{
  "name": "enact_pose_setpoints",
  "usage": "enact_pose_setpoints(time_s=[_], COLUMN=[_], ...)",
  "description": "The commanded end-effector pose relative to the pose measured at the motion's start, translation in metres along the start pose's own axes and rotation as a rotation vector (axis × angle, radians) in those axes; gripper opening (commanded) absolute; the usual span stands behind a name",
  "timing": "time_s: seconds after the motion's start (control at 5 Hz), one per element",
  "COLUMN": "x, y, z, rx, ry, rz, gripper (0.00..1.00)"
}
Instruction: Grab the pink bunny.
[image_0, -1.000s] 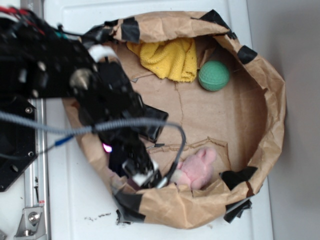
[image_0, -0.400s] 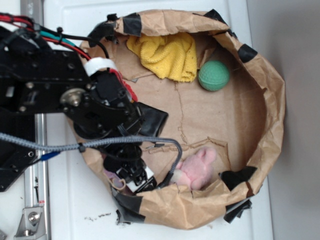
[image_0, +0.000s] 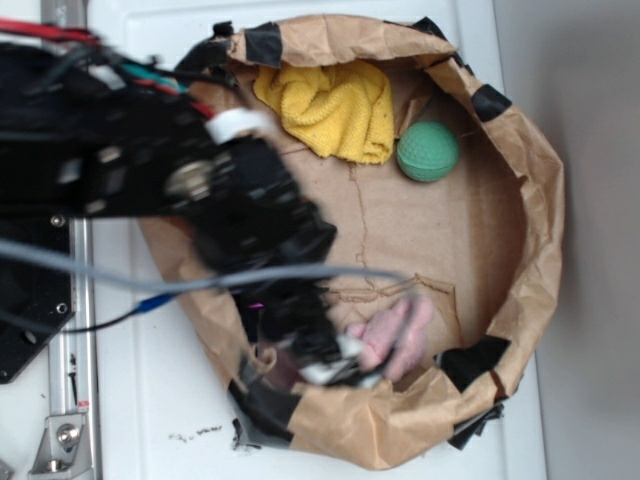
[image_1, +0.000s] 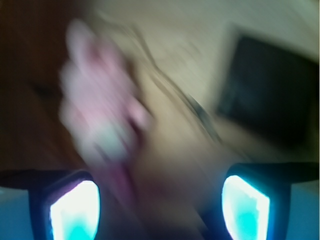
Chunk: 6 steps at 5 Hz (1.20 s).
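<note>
The pink bunny (image_0: 398, 335) lies on the paper floor near the front wall of a brown paper basin (image_0: 545, 215). My gripper (image_0: 345, 362) is just left of it, at its edge; motion blur hides whether they touch. In the wrist view the bunny (image_1: 97, 107) is a blurred pink shape ahead and to the left, beyond the fingertips. The gripper (image_1: 160, 210) is open, its two glowing pads far apart.
A yellow cloth (image_0: 335, 108) lies at the back of the basin, and a green ball (image_0: 428, 151) sits to its right. Black tape patches (image_0: 475, 358) mark the crumpled rim. A dark patch (image_1: 265, 95) shows ahead on the right. A metal rail (image_0: 68, 400) runs along the left.
The arm has moved slightly right, with the gripper still close to the bunny's left side. The basin's right wall has shifted slightly. The ball and cloth have not moved.
</note>
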<state>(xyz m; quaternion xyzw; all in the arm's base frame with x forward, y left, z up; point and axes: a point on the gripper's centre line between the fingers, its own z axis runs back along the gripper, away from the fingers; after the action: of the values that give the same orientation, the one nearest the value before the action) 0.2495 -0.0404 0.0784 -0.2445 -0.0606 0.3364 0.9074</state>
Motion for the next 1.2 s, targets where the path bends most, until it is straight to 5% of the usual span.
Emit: enact_pose_setpoints(time_s=[0.0,0.2,0.4,0.6,1.0], x=[0.041,0.023,-0.004,-0.038,-0.024], y=[-0.027,-0.038,-0.052,-0.035,-0.029], z=[-0.023,-0.056,-0.088,-0.083,-0.047], rx=[-0.061,-0.071,0.015,0.093,0.097], ry=[-0.051,0.073,0.229,0.253,0.187], rz=[0.03,0.006,-0.138,-0.178,-0.229], gripper=[1.0,1.0,1.0,0.0,0.0])
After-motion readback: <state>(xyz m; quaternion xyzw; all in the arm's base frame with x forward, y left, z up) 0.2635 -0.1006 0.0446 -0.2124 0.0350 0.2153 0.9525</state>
